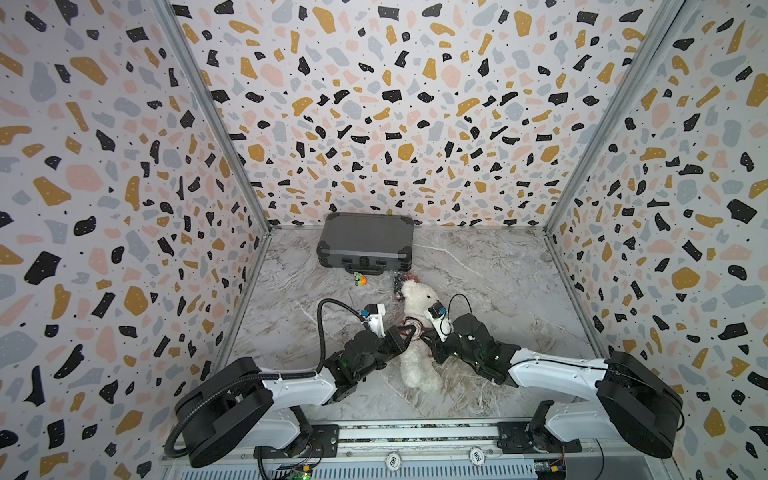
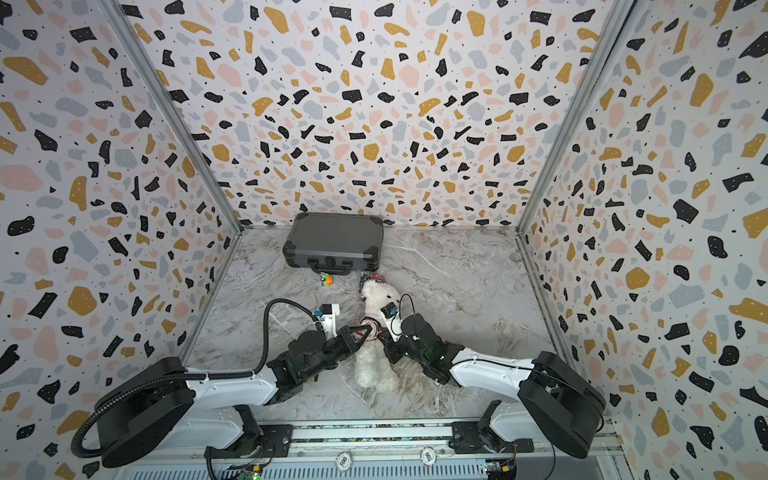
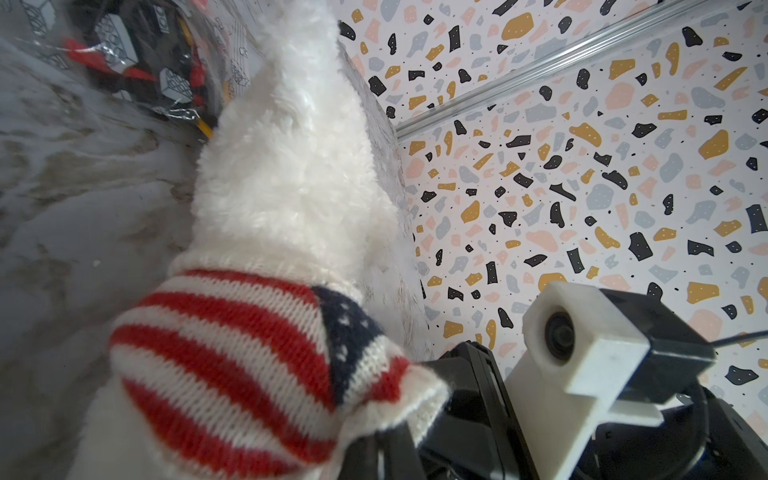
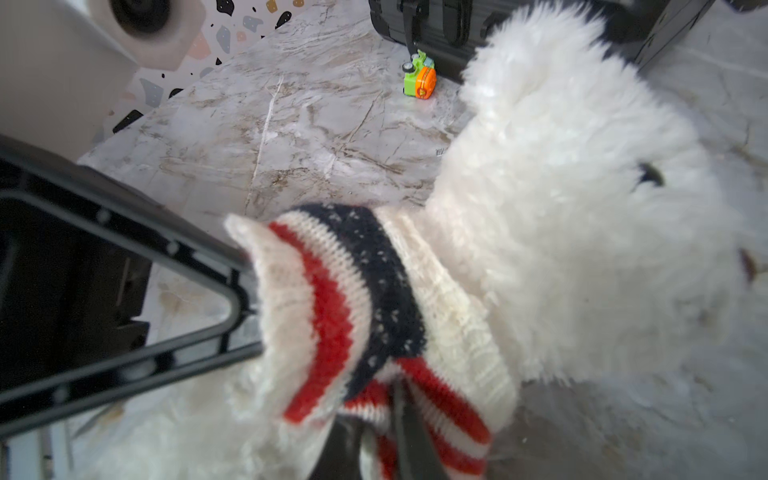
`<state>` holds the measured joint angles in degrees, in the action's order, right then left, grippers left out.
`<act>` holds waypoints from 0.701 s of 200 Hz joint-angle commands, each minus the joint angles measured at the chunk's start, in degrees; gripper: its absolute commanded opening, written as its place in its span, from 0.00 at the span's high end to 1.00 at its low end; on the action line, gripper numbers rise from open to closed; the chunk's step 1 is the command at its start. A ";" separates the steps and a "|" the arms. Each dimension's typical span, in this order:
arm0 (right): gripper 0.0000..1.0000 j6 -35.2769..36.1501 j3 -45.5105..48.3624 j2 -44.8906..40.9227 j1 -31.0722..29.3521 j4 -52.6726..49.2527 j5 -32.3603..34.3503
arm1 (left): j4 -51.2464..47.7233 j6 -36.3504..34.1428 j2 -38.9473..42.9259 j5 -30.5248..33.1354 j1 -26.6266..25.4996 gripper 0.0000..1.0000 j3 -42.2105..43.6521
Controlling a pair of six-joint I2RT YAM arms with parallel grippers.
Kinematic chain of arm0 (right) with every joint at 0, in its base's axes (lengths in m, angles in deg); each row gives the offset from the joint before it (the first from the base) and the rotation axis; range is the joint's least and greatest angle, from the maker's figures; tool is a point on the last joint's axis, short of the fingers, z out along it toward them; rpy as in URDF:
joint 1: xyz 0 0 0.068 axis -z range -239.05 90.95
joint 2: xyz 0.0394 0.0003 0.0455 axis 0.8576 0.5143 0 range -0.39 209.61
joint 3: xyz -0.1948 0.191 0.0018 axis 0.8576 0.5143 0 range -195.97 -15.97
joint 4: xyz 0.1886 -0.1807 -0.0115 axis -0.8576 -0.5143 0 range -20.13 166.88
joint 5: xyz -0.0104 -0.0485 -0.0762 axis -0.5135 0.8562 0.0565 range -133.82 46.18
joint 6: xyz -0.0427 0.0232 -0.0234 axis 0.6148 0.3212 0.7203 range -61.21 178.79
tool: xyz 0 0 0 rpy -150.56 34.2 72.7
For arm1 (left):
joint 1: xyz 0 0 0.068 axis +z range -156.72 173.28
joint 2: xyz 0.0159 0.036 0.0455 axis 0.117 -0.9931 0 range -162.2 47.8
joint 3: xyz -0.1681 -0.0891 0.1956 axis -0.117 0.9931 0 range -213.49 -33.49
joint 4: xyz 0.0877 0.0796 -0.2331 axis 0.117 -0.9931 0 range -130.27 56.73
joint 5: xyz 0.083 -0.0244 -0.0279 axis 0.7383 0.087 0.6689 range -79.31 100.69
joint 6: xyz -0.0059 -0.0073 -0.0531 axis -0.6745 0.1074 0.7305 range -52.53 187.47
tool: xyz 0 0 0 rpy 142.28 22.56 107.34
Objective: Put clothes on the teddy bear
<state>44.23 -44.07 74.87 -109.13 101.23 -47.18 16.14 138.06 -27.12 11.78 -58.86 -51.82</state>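
Lying in the middle of the worktop [image 1: 498,291], the bear [image 1: 417,368] has its legs toward the near edge and its head away, so both arms can reach its chest from either flank. The left hand [image 1: 410,330] is clenched on the hem of the sweater [image 3: 232,345] at one side. The right hand [image 4: 395,415] is pinched shut on the knit opposite. The two grips likely serve to stretch the opening and draw it down, since the red-and-white stripes are bunched just under the neck and the belly is bare. Right by the head lies a clear bag [image 1: 405,279] of bricks. A small toy [image 1: 360,279] and a closed case [image 1: 365,243] sit farther back.
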 commanded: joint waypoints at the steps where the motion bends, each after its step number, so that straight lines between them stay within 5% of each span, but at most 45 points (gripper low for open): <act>1: 0.96 -0.32 0.66 0.95 1.20 0.37 3.19 | 5.09 -0.22 1.36 -0.55 -0.30 1.00 1.13; 63: 1.00 -2.28 2.77 3.04 5.22 1.16 2.10 | 3.00 -0.69 7.67 -1.73 -0.09 1.00 3.76; 124: 1.00 -0.40 2.13 0.99 5.96 -0.75 2.39 | -5.91 -5.08 11.97 -9.41 0.10 1.00 4.39; 140: 0.90 1.31 2.97 -1.71 4.88 1.36 -0.02 | -8.05 -5.26 12.83 -8.72 0.10 1.00 5.35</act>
<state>43.50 -42.36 76.09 -105.37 105.37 -51.27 8.12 135.37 -16.80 6.86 -58.53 -47.71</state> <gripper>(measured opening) 0.051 0.046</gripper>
